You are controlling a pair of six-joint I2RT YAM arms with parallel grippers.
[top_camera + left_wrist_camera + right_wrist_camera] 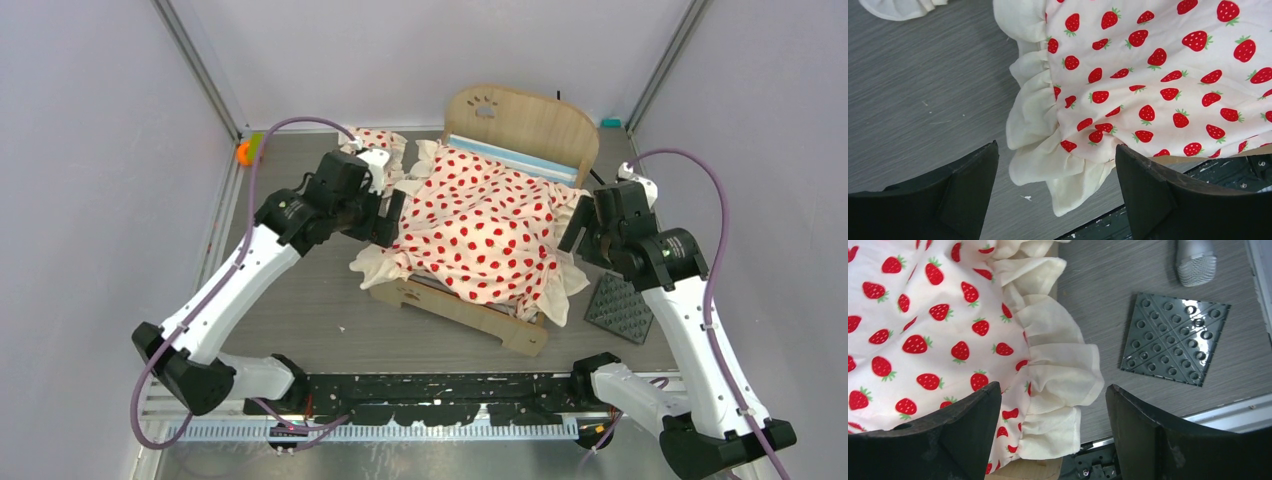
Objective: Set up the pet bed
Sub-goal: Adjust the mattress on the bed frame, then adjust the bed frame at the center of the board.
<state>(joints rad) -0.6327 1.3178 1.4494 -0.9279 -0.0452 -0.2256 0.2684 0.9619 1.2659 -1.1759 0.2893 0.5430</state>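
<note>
The pet bed (478, 228) stands at the centre of the table (300, 300), set diagonally: head board (520, 122) toward the rear wall, foot board (460, 308) toward the arm bases. The strawberry-print cover (1158, 85) lies spread over the frame. It leaves a strip of striped mattress (510, 158) exposed at the head end. Its cream ruffle hangs past both long sides and over the foot board's right end. The left gripper (388, 215) is at the bed's left edge with its jaws spread wide and nothing pinched. In its wrist view the ruffle corner (1048, 165) lies in the gap between the fingers, though contact cannot be confirmed. The right gripper (580, 225) is at the bed's right edge, jaws likewise spread and empty, over the ruffle (1058, 365). A second piece of matching cloth (380, 140) lies on the table behind the left gripper, apart from the bed. The dark studded mat (1173, 337) lies flat near the bed's right near corner, apart from the ruffle. It takes up only part of the floor between the bed and the right wall. Bare tabletop runs along the left side of the bed and in a strip between the foot board and the base rail (440, 385).
</note>
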